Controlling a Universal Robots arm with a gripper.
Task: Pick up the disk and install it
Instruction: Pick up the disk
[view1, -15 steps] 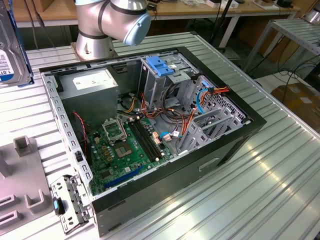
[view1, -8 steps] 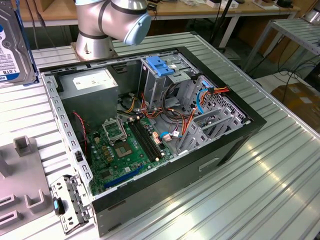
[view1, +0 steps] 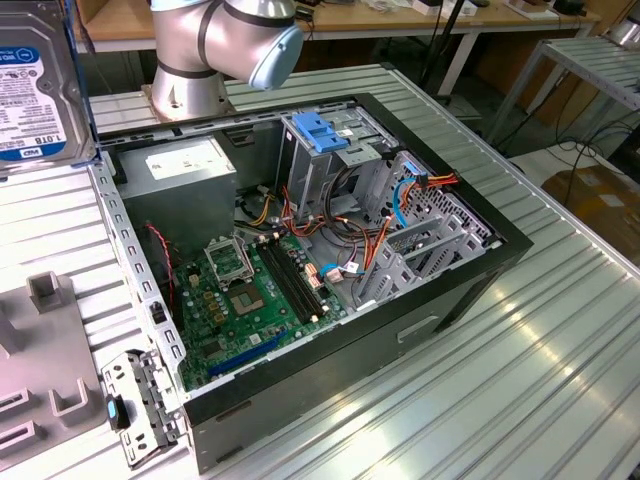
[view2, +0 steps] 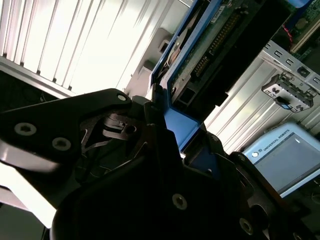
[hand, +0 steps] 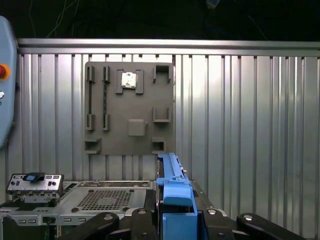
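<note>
Table (view1: 560, 330): ribbed metal across the whole exterior view. If the grip failed, the drive would probably land on this hard surface.
Computer case (view1: 470, 270): lies open at the centre of the exterior view. Its black rim sits between the carried drive and the interior, so a low approach could clip it.
Drive cage (view1: 310, 175): upper centre of the exterior view, inside the case, with a blue bracket (view1: 320, 132) on top. The slot looks tight, and a tilted entry would likely jam or scrape.
Disk (view1: 35, 85): upper left of the exterior view, raised off the table, label facing the camera, well apart from the cage.
Gripper (hand: 176, 216): clenched on the disk's blue-railed edge, a finger on either side in the first wrist view. Held by one plastic edge, the drive may pivot or slip.
Cables (view1: 375, 235): orange and blue bundles just beside the cage. They could snag the rails.
</note>
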